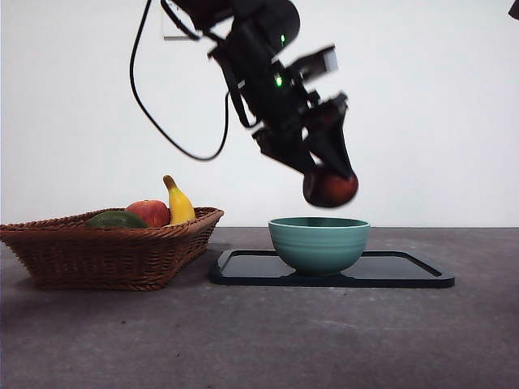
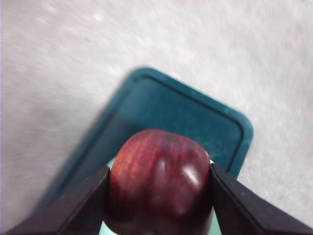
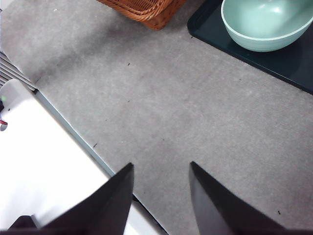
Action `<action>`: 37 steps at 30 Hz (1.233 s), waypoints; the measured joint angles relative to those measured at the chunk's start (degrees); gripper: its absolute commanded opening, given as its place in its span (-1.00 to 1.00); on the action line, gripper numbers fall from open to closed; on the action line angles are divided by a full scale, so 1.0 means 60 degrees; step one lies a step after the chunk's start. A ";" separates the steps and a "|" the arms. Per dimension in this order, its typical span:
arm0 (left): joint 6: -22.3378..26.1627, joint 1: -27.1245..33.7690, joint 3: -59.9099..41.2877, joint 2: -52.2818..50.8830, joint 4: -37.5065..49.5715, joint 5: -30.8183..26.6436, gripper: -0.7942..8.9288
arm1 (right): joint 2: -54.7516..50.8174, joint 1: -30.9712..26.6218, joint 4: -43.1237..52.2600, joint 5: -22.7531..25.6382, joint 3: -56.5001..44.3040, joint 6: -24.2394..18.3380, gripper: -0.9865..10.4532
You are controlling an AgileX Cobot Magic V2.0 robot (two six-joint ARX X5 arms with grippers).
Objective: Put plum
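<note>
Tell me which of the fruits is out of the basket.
The plum: dark maroon, held in the left gripper above the green bowl. The apple, banana and green fruit lie in the basket.

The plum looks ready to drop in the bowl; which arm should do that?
The left: the left gripper already grips the plum just above the bowl. The right gripper waits open and empty over bare table.
</note>
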 measured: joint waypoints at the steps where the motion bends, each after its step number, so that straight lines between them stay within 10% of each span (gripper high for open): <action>1: -0.0098 0.0084 0.0226 -0.0055 -0.0197 0.0004 -0.35 | 0.0000 0.0000 0.0000 0.0004 0.0000 0.0000 -0.51; 27: -0.1005 0.3898 0.1104 -0.4932 -0.4284 0.1264 -0.33 | 0.0000 0.0000 0.0076 0.0000 0.0000 -0.0007 -0.51; 37: -0.0841 0.5071 -0.1985 -0.6349 -0.4200 0.2259 -0.33 | 0.0000 0.0000 0.0080 0.0000 0.0000 -0.0117 -0.51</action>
